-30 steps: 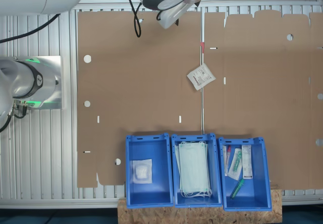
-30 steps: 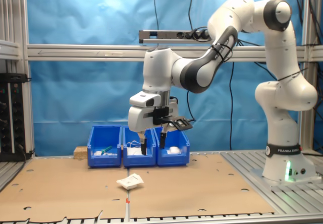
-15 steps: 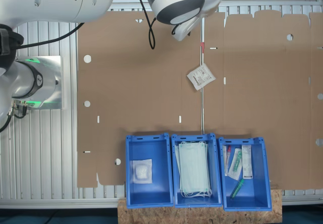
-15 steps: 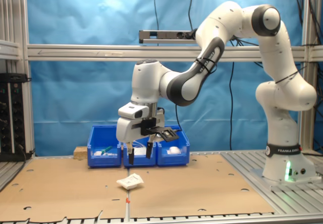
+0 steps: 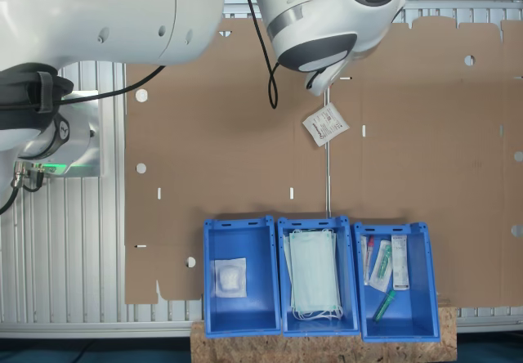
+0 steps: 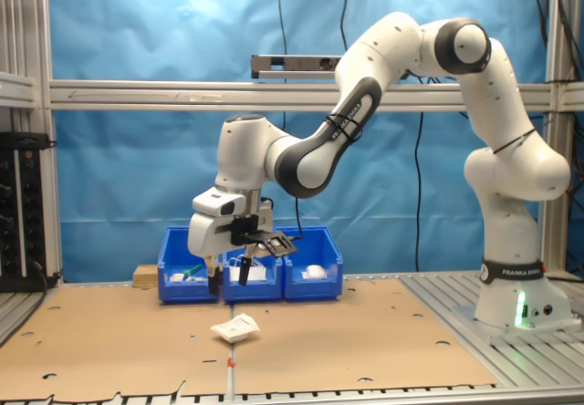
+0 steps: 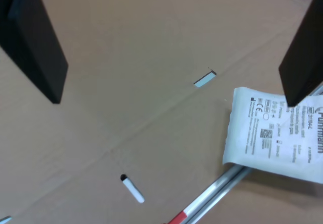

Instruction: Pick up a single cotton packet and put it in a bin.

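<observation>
Hand above the desk, fingers spread wide, holding nothing; packet lies on the cardboard.

The small flat square white paper cotton packet (image 5: 325, 124) (image 6: 235, 328) (image 7: 275, 133), grey print on its face, lies flat on the brown cardboard sheet (image 5: 229, 150) covering the desk, across a thin metal rail (image 5: 328, 179), well apart from the bins. The hand (image 6: 226, 277) (image 7: 171, 47) of the white robot arm (image 6: 365, 86) hangs above the cardboard, near the packet but not touching it; in the wrist view one dark finger (image 7: 35, 37) stands over bare cardboard and the other overlaps the packet's edge. Three blue plastic bins (image 5: 317, 277) (image 6: 251, 264) sit side by side at the sheet's edge: one holds a clear-fronted packet with a white wad (image 5: 230, 278), the middle one pale green face masks (image 5: 314, 275), the third assorted small packets (image 5: 384, 266).
</observation>
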